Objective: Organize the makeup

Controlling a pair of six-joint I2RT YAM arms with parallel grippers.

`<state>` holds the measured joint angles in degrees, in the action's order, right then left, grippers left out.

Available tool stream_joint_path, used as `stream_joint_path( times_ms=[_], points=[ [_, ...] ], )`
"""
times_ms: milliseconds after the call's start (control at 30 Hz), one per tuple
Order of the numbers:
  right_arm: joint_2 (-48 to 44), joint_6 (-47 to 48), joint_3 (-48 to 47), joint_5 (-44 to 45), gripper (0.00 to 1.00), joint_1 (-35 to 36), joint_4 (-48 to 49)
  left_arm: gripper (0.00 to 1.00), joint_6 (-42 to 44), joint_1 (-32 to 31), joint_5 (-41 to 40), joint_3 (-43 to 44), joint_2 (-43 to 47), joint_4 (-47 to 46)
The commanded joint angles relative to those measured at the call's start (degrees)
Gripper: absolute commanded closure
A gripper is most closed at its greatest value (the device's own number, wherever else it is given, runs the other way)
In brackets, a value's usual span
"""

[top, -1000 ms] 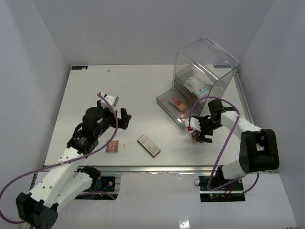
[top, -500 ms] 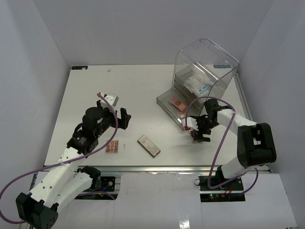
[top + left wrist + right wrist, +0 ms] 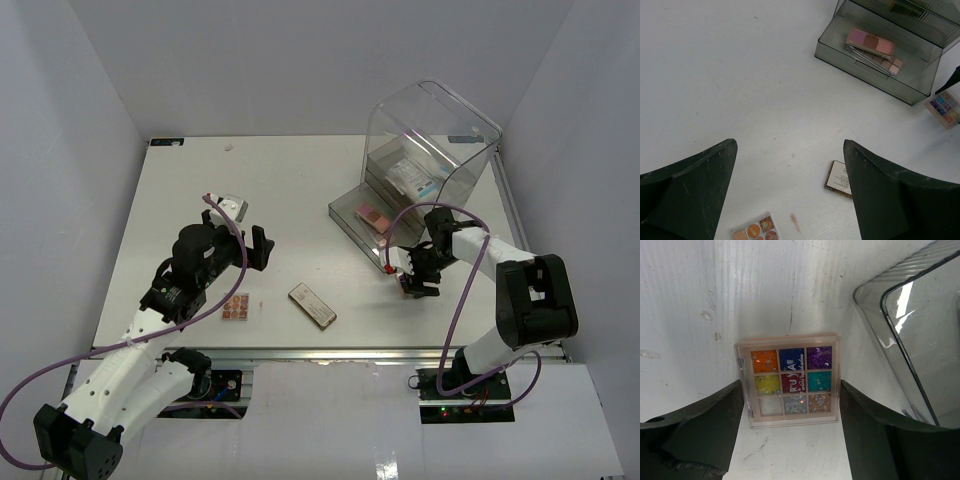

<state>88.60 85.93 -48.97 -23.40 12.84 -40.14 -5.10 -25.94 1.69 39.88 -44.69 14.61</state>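
My right gripper [image 3: 412, 280] [image 3: 790, 386] is shut on a small multicolour glitter eyeshadow palette [image 3: 790, 380], low at the table just in front of the open drawer [image 3: 900, 330]. The palette also shows in the left wrist view [image 3: 945, 107]. My left gripper [image 3: 262, 248] [image 3: 790, 145] is open and empty above the table. An orange-toned palette [image 3: 237, 307] [image 3: 756, 230] and a long pale compact [image 3: 312, 305] [image 3: 840, 178] lie below it. A pink palette [image 3: 373, 213] [image 3: 871, 42] lies in the open drawer. A white packet with blue print [image 3: 415, 180] sits inside the box.
The tall clear acrylic drawer box [image 3: 430, 150] stands at the back right, its lowest drawer [image 3: 920, 85] pulled out toward the middle. A small grey item [image 3: 230, 206] lies behind the left gripper. White walls close in on both sides of the table.
My right gripper has shifted slightly left and turned a little, with the multicolour palette between its fingers. The left arm has not moved.
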Motion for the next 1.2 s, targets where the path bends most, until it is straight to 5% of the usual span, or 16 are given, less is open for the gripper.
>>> stream_joint_path(
  times_ms=[0, 167, 367, 467, 733, 1000, 1167],
  points=[
    [-1.4, 0.1, -0.8, -2.7, 0.47, 0.3, -4.3, 0.02, 0.4, 0.5, 0.3, 0.3, 0.3, -0.3],
    [-4.8, -3.4, -2.6, -5.6, 0.66, 1.3, -7.2, 0.02, 0.3, 0.5, 0.0, 0.2, 0.2, -0.3],
    [-12.3, -14.0, -8.6, -13.4, 0.69, 5.6, -11.5, 0.02, -0.6, 0.9, -0.7, 0.1, -1.0, -0.5],
    [-13.8, -24.1, -11.3, -12.6, 0.69, 8.2, -6.4, 0.02, -0.9, 1.1, -0.8, 0.1, -1.5, -0.5],
    [-5.4, -50.3, -19.4, 5.8, 0.66, 12.2, 14.3, 0.02, -0.9, 1.1, -0.8, -0.1, -2.4, -0.3],
    [4.4, -60.7, -23.9, 26.2, 0.62, 14.7, 20.3, 0.02, -0.9, 1.2, -0.8, -0.1, -2.8, -0.2],
    [3.5, -61.5, -20.1, 28.9, 0.47, 14.8, 23.9, 0.02, -0.7, 1.2, -0.8, 0.0, -3.1, -0.3]
  ],
)
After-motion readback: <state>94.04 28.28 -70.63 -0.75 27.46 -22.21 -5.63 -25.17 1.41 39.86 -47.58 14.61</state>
